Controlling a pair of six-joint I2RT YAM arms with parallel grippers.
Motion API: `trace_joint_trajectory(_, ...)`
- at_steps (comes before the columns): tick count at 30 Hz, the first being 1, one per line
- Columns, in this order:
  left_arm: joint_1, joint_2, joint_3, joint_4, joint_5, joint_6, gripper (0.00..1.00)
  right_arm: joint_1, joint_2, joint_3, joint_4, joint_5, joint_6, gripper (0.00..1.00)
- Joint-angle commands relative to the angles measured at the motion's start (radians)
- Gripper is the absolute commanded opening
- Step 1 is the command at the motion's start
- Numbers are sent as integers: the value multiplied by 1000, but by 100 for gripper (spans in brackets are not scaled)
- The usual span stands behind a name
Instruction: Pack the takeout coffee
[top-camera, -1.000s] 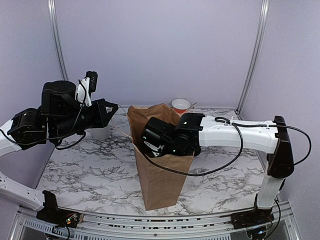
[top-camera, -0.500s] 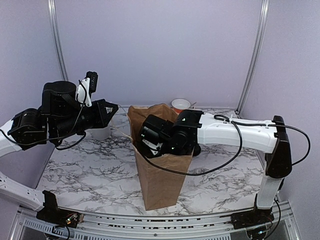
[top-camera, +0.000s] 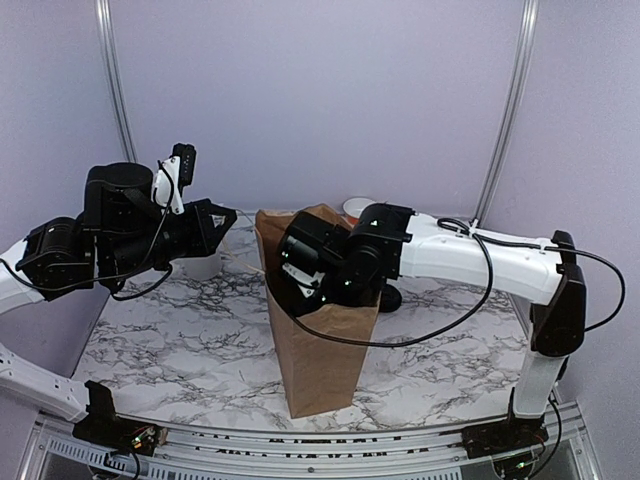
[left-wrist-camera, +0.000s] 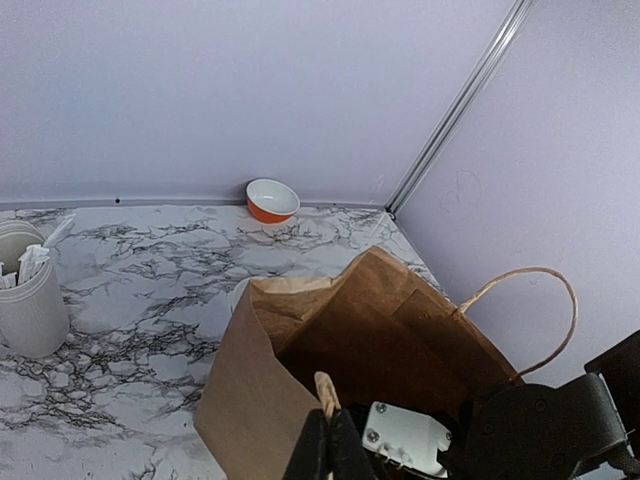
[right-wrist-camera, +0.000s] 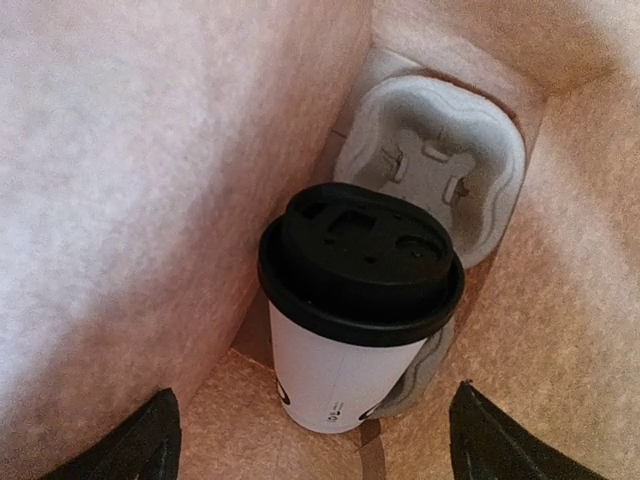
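One takeout coffee cup (right-wrist-camera: 345, 375), white with a black lid (right-wrist-camera: 360, 265), stands upright in a grey pulp carrier (right-wrist-camera: 440, 165) at the bottom of the brown paper bag (top-camera: 325, 350). My right gripper (right-wrist-camera: 315, 440) is inside the bag above the cup, open, with its dark fingertips (right-wrist-camera: 150, 440) spread wide on either side and not touching it. From the top view only the right wrist (top-camera: 320, 262) shows at the bag's mouth. My left gripper (left-wrist-camera: 333, 430) is shut on the bag's twine handle (left-wrist-camera: 326, 392) at the near rim, to the left of the bag (left-wrist-camera: 260, 400).
An orange-and-white bowl (left-wrist-camera: 271, 199) sits at the back by the wall. A grey-white canister of utensils (left-wrist-camera: 28, 300) stands at the left. The bag's other handle (left-wrist-camera: 530, 300) loops up on the far side. A dark round thing (top-camera: 390, 298) lies behind the bag under the right arm.
The right wrist has risen a little at the bag's mouth and shifted slightly left. The left arm and the bag have stayed where they were.
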Motion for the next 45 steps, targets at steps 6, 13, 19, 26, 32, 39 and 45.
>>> trace_joint_trajectory(6,-2,-9,-11,22,-7,12,0,11,-25,102,-46,42,6,90)
trace_joint_trajectory(13,-1,-9,-13,27,-15,16,0,11,-20,151,-65,77,3,90)
trace_joint_trajectory(19,0,-12,-22,25,-31,17,0,7,-11,221,-73,113,-8,90)
trace_joint_trajectory(26,0,-17,-23,25,-36,16,0,0,1,298,-72,138,-31,90)
trace_joint_trajectory(32,1,-12,-16,18,-38,21,0,-4,16,367,-61,154,-61,90)
trace_joint_trajectory(39,4,-10,4,-2,-58,25,0,-7,15,439,5,161,-109,90)
trace_joint_trajectory(45,20,-5,24,-20,-48,31,1,-11,-5,452,82,161,-146,90)
